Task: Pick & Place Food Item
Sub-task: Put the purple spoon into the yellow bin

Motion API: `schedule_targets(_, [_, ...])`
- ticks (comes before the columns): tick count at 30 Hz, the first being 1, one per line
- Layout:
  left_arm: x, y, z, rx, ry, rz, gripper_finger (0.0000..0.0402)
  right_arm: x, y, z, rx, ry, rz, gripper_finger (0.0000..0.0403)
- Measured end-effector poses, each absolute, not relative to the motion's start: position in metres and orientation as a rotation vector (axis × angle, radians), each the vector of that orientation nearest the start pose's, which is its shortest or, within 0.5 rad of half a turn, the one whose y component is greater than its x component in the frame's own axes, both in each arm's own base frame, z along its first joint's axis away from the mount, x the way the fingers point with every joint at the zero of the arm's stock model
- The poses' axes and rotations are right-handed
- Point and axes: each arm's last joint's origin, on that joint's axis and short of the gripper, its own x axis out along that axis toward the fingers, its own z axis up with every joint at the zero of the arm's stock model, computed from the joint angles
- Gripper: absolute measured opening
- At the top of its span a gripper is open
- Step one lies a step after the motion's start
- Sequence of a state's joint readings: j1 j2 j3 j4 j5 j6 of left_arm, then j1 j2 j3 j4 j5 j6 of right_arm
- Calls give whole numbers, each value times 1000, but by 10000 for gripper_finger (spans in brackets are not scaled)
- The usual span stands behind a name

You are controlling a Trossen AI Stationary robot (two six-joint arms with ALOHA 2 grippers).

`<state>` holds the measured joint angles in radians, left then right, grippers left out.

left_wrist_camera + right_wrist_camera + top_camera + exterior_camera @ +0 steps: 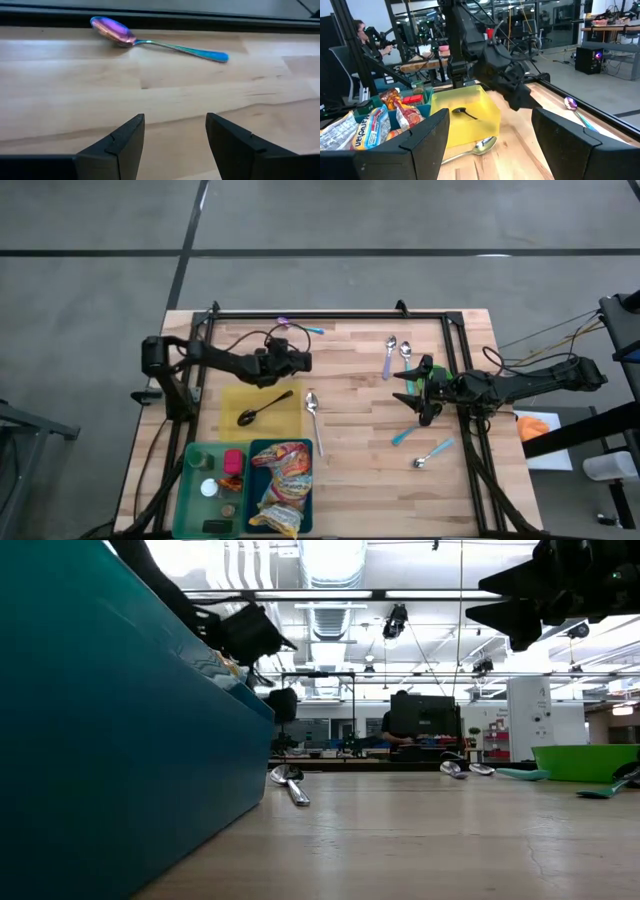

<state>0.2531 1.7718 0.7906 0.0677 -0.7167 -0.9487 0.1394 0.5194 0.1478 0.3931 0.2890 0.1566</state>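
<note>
High view: snack bag (283, 480) in teal bin (252, 455), well apart from both empty, parted claws, left claw (303, 361) and right claw (408, 392).

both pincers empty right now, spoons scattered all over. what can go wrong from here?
1. The left pincer hangs open over bare wood near the iridescent spoon; a low sweep here may clip it.
2. The right pincer, open, hovers among loose spoons; the teal-handled spoon nearby could get knocked.
3. The snack bags are heaped in the teal bin; a grab may catch two.
</note>
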Motion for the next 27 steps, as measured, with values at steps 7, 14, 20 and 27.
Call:
schedule_targets(7, [296,103,124,-523,302,1379,212,136,11,204,161,-32,-148,281])
schedule_targets(14, [293,132,127,-554,329,1345,212,136,11,204,161,-33,-148,281])
schedule_targets(20, [289,160,130,-618,381,1170,212,136,11,204,161,-32,-148,281])
schedule_targets(27, [290,166,124,-606,338,1202,211,136,11,204,161,-33,-148,281])
